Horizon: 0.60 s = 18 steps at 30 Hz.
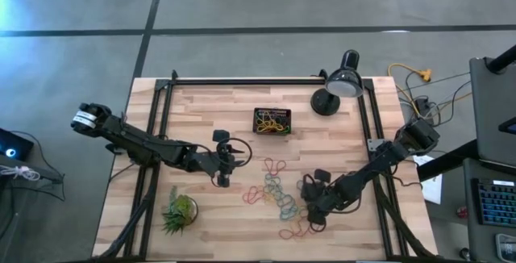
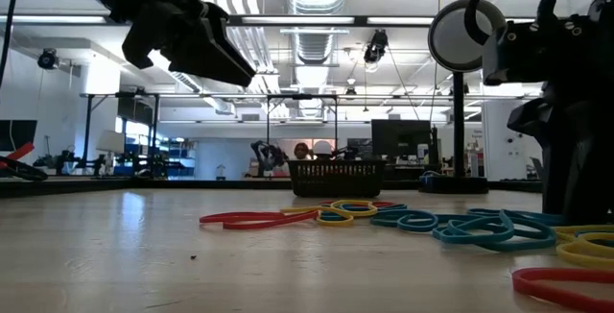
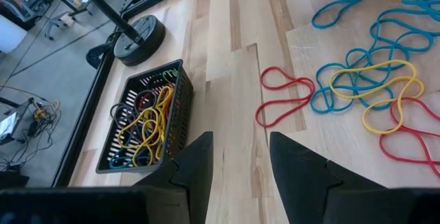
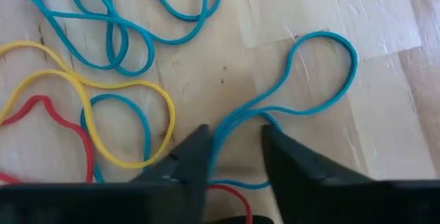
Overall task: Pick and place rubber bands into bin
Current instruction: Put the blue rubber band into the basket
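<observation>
Right tool (image 4: pixel 234 148) is low over the surface (image 1: pixel 210 231) w/ fingers apart, straddling a blue band (image 4: pixel 302 80) at the edge of the rubber bands (image 1: pixel 278 194) pile. Left tool (image 3: pixel 239 157) hangs above the wood, fingers apart & empty, betw the bin (image 1: pixel 272 121) and the pile. Bin already holds several bands

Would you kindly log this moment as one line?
left gripper: open, empty, above table | right gripper: open, straddling blue band | bin: partly filled
</observation>
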### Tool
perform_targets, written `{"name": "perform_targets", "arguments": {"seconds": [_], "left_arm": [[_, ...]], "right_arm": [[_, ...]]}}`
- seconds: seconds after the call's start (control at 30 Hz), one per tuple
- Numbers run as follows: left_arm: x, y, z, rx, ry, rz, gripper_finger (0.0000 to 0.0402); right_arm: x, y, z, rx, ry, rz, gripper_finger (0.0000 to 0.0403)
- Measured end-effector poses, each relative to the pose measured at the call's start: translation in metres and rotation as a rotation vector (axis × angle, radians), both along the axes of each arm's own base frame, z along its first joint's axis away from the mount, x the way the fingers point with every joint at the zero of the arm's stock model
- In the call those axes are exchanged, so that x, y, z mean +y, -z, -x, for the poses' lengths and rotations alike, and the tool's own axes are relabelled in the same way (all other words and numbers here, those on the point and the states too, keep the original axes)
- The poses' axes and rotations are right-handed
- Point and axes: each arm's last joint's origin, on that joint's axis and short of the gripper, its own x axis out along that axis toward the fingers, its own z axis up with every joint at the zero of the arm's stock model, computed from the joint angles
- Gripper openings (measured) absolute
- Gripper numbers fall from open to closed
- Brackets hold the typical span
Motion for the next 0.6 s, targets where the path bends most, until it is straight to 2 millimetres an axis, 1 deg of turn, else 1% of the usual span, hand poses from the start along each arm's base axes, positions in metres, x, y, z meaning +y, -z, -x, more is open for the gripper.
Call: {"name": "perform_targets", "arguments": {"seconds": [0.13,0.17,0.3,0.4,0.5,0.6], "left_arm": [[0.000,0.000,0.000,0.000,0.000,0.000,0.0128],[0.000,0.000,0.000,0.000,0.000,0.000,0.0128],[0.000,0.001,0.000,0.002,0.000,0.000,0.0128],[0.000,0.001,0.000,0.002,0.000,-0.001,0.0128],[0.000,0.001,0.000,0.002,0.000,-0.001,0.0128],[0.000,0.001,0.000,0.002,0.000,-0.001,0.0128]], "right_arm": [[0.000,-0.003,0.000,-0.007,-0.048,0.015,0.0034],[0.000,-0.003,-0.001,-0.010,-0.059,0.028,0.0022],[0.002,-0.009,-0.004,-0.035,-0.107,0.083,0.0011],[0.003,-0.014,-0.010,-0.062,-0.163,0.157,0.0009],[0.005,-0.026,-0.019,-0.103,-0.196,0.217,0.0009],[0.008,-0.038,-0.021,-0.085,-0.218,0.277,0.0009]]}}
